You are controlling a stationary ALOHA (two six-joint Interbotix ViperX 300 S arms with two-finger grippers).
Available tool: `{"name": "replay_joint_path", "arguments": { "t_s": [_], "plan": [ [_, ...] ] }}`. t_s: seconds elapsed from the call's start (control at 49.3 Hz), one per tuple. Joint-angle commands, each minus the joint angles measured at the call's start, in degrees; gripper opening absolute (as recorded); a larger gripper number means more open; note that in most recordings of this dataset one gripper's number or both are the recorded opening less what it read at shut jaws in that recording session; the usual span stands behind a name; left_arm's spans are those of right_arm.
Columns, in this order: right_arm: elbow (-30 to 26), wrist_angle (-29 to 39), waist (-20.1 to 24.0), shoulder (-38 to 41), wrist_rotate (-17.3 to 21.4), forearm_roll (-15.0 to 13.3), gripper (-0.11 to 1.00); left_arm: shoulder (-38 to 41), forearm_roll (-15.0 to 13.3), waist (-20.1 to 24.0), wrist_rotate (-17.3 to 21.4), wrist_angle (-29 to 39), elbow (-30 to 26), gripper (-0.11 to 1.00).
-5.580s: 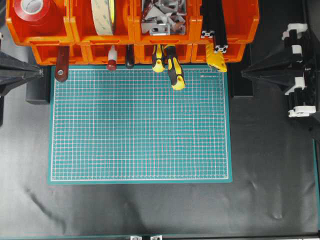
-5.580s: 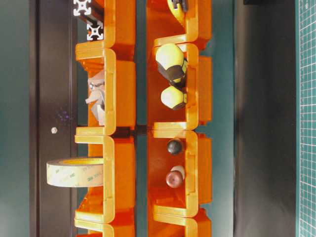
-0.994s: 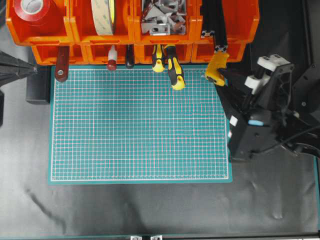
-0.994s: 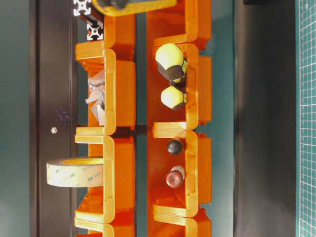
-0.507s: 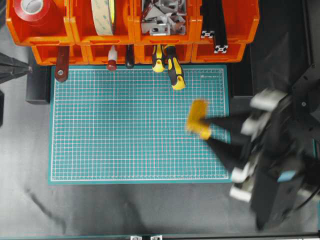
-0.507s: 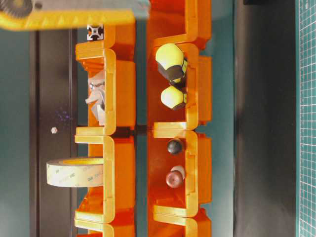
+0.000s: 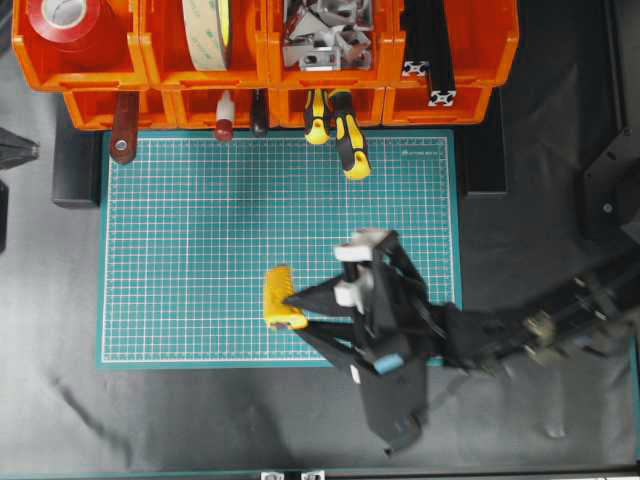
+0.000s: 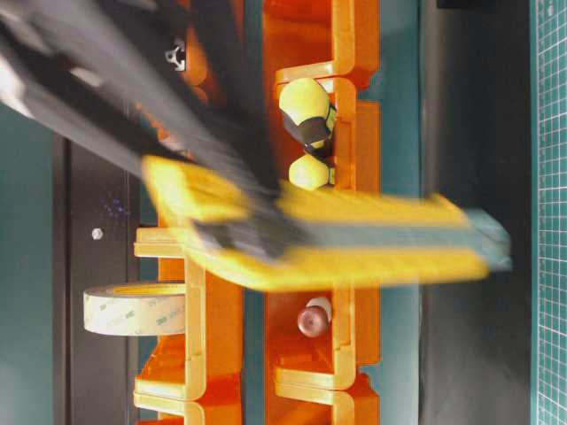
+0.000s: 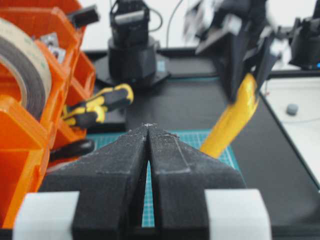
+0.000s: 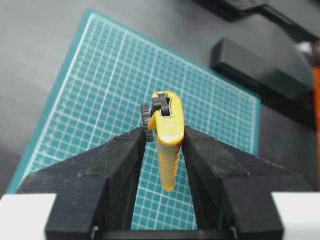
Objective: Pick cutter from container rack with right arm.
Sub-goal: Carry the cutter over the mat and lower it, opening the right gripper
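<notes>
So the cutter (image 7: 279,297) is out of the container rack (image 7: 440,100) now, no longer poking out of the lower right bin. The right gripper (image 7: 300,310), parked off to the side earlier, is clamped on it over the lower middle of the green mat (image 7: 200,230). The left gripper (image 7: 15,150) pulls back toward the edge a bit.

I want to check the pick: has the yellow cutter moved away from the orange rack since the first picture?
Yes. The cutter has left the orange rack and now hangs over the lower middle of the green mat, clamped in the right hand.
</notes>
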Motion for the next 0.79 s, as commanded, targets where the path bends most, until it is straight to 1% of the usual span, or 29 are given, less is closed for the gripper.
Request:
{"name": "replay_joint_path", "arguments": {
  "t_s": [0.0, 0.183, 0.304, 0.386, 0.487, 0.771],
  "plan": [
    [0.4, -5.4, -3.6, 0.4, 0.2, -2.9, 0.26, -0.2, 0.2, -0.6, -0.2, -0.7, -2.2, 0.0],
    [0.7, -12.7, -9.3, 3.4, 0.2, -9.8, 0.26, -1.4, 0.2, -0.3, -0.1, -0.4, -2.5, 0.0],
    [0.2, -17.2, -11.9, 5.8, 0.2, -12.4, 0.26, -1.3, 0.2, 0.0, -0.1, -0.4, -2.5, 0.0],
    [-0.4, -19.7, -13.2, 7.3, 0.2, -13.4, 0.26, -1.2, 0.2, 0.1, -0.2, -0.4, -2.5, 0.0],
    [-0.5, -20.7, -14.2, 8.6, 0.2, -14.4, 0.26, -1.0, 0.2, 0.1, -0.2, -0.4, -2.3, 0.0],
    [0.1, -22.0, -16.3, 9.8, 0.3, -14.7, 0.26, -0.6, 0.2, 0.1, -0.2, -0.4, -2.2, 0.0]
  ]
}}
